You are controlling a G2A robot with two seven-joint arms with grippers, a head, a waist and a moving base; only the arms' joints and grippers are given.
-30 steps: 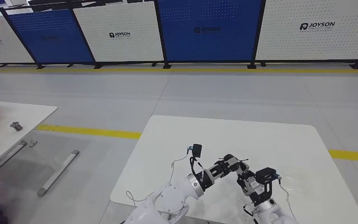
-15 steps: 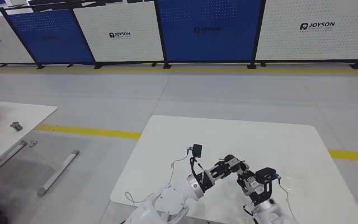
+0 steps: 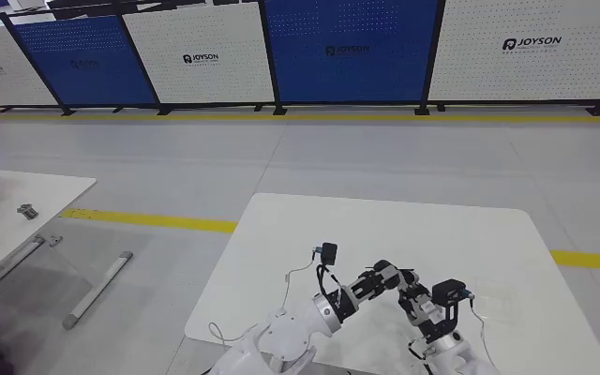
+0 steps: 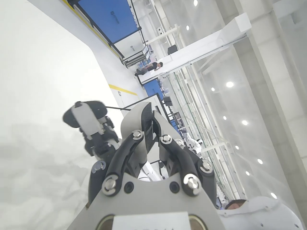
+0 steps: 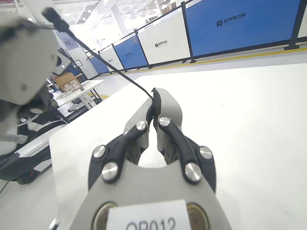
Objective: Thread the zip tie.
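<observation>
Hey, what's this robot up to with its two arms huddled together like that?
It is working with a black zip tie above a white table. The right gripper is clamped on one end of the tie, and the strap runs across to the left gripper, whose jaws are closed too. Whether the tie is threaded yet can't be seen.

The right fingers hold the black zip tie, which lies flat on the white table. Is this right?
No. The right gripper holds the black zip tie in its fingers, but it sticks up in the air, off the white table (right wrist view).
</observation>
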